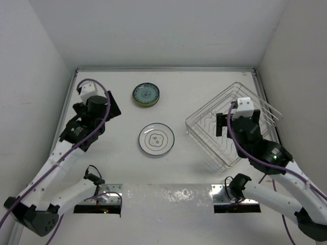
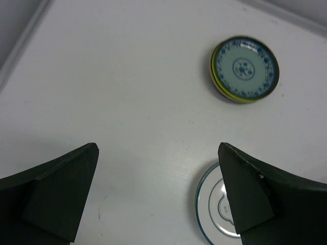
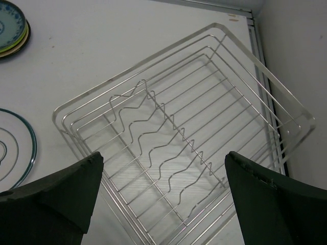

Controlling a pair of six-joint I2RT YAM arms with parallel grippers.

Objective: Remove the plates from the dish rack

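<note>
We're hovering left pincer (image 2: 158, 153) and right pincer (image 3: 164, 158) wide open; square silvery wire rack (image 3: 268, 71) is looking empty, so we're planning a straight lift clear.

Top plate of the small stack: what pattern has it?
Small round top plate shows blue ornaments on pale teal; left wrist view.

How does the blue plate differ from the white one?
The blue plate is smaller than the white plate. The blue plate tops a small stack; the white plate lies alone. The blue plate has a blue floral border, the white plate dark rings. Both are round, lie flat and sit outside the rack.
</note>
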